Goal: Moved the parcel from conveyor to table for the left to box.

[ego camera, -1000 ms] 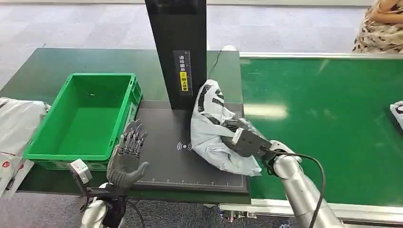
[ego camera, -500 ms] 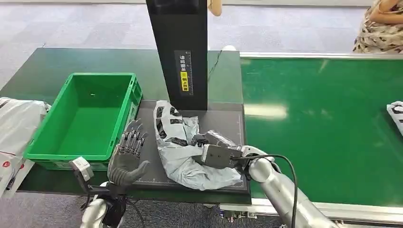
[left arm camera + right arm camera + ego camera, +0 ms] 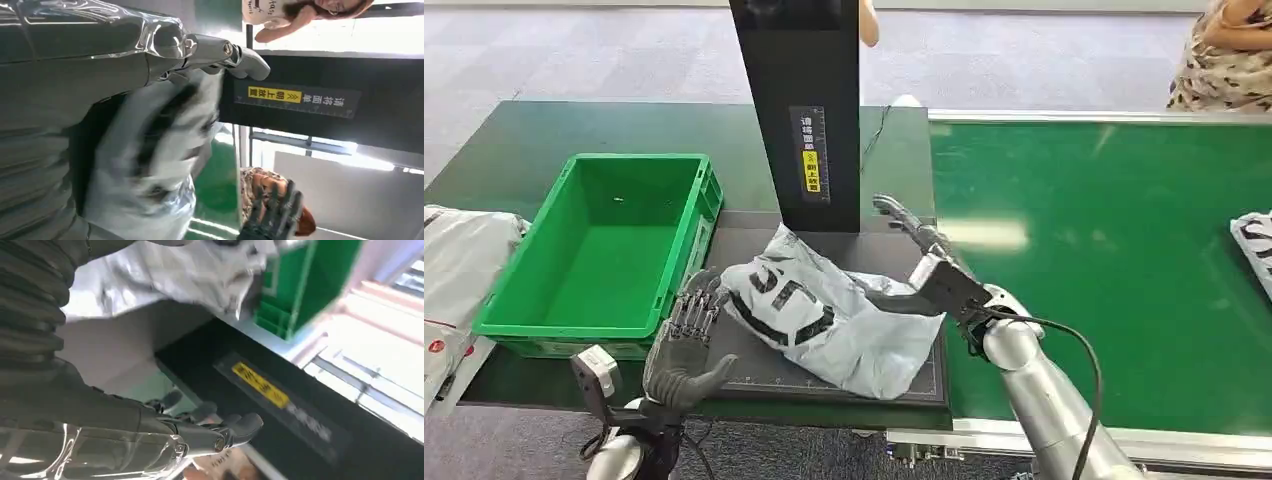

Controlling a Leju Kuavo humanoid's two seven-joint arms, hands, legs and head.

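The grey plastic parcel (image 3: 824, 318) with black print lies crumpled on the black scale mat (image 3: 769, 372), in front of the black scanner column (image 3: 799, 110). My right hand (image 3: 921, 262) hovers at the parcel's right edge, fingers stretched out and raised, holding nothing. My left hand (image 3: 686, 338) stands upright at the mat's front left, fingers apart, just beside the parcel's left edge. In the left wrist view the parcel (image 3: 150, 160) is a blur beyond my fingers (image 3: 240, 55). The right wrist view has the parcel (image 3: 175, 270) lying past my fingers (image 3: 240, 426).
A green crate (image 3: 686, 258) stands left of the mat. More grey parcels (image 3: 459, 270) lie at the far left. The green conveyor (image 3: 1104, 260) runs to the right, with another parcel (image 3: 1254, 240) at its right edge. A person (image 3: 1224, 55) sits at the back right.
My right hand carried the parcel leftward onto the mat, then released it and drew back to the right with fingers lifted. The parcel now lies flatter. My left hand sank slightly.
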